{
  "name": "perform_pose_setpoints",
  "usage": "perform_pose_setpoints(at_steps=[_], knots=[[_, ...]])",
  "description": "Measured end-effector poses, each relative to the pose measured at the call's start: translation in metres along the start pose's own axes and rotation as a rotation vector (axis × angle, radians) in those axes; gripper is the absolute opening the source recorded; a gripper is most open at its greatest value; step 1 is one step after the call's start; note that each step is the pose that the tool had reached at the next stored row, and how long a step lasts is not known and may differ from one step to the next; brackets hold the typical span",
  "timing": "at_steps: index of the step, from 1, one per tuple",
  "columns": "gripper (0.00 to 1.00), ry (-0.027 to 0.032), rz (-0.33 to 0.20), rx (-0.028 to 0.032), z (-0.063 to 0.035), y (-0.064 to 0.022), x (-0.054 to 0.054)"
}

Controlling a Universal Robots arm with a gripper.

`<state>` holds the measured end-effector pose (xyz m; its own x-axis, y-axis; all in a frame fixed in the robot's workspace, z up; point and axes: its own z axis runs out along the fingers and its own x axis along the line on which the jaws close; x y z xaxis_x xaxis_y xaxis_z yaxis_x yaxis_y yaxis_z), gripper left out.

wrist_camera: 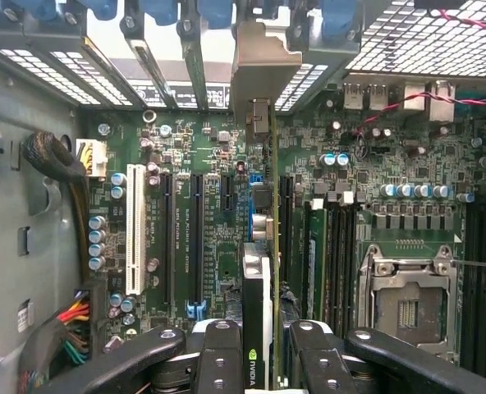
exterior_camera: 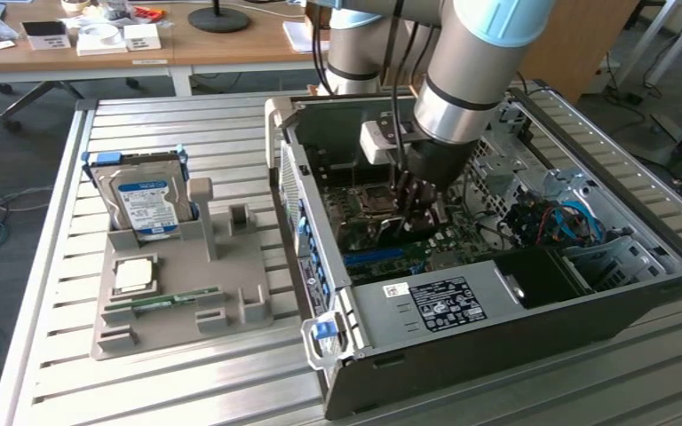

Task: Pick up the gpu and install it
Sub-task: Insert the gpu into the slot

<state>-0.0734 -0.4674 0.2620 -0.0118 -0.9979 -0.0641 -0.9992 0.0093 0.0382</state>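
Observation:
The gpu (wrist_camera: 258,304) is clamped edge-on between my fingers (wrist_camera: 218,353), its metal end bracket (wrist_camera: 263,61) reaching toward the case's rear slot openings. The thin green board edge runs along the motherboard (wrist_camera: 218,246), hanging over the expansion slots. Whether it touches a slot I cannot tell. In the exterior view my gripper (exterior_camera: 418,200) is down inside the open computer case (exterior_camera: 483,311), with the dark gpu (exterior_camera: 391,232) below it over the motherboard. The gripper (wrist_camera: 263,357) is shut on the card.
A blue-labelled hard drive (exterior_camera: 146,202) stands in the grey holder (exterior_camera: 187,302) at the exterior view's left, with a RAM stick (exterior_camera: 163,300) and a silver chip (exterior_camera: 134,275). Case walls surround the gripper. Nearby are a white slot (wrist_camera: 135,230), the CPU socket (wrist_camera: 407,308) and cables (wrist_camera: 71,320).

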Motion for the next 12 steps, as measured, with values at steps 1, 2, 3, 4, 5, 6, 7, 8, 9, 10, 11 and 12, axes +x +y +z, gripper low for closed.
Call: perform_pose_setpoints(at_steps=[1, 2, 3, 4, 5, 6, 7, 8, 9, 10, 11, 12], knots=[[0.27, 0.0000, 0.000, 0.0000, 0.0004, 0.0004, 0.0000], [0.27, 0.0001, 0.001, 0.0001, 0.0009, 0.0010, 0.0000], [0.27, 0.0002, 0.001, 0.0001, 0.0016, 0.0019, 0.0001], [0.27, 0.0007, 0.002, 0.0001, 0.0023, 0.0027, 0.0002], [0.27, 0.0010, 0.003, 0.0002, 0.0030, 0.0032, 0.0002], [0.27, 0.0013, 0.004, 0.0003, 0.0035, 0.0035, 0.0002], [0.27, 0.0014, 0.006, 0.0003, 0.0040, 0.0036, 0.0003], [0.27, 0.0014, 0.008, 0.0005, 0.0044, 0.0036, 0.0003], [0.27, 0.0014, 0.012, 0.0006, 0.0046, 0.0036, 0.0004], [0.27, 0.0014, 0.016, 0.0009, 0.0047, 0.0037, 0.0004], [0.27, 0.0012, 0.019, 0.0010, 0.0049, 0.0038, 0.0003], [0.27, 0.0009, 0.021, 0.0013, 0.0051, 0.0041, 0.0002]])
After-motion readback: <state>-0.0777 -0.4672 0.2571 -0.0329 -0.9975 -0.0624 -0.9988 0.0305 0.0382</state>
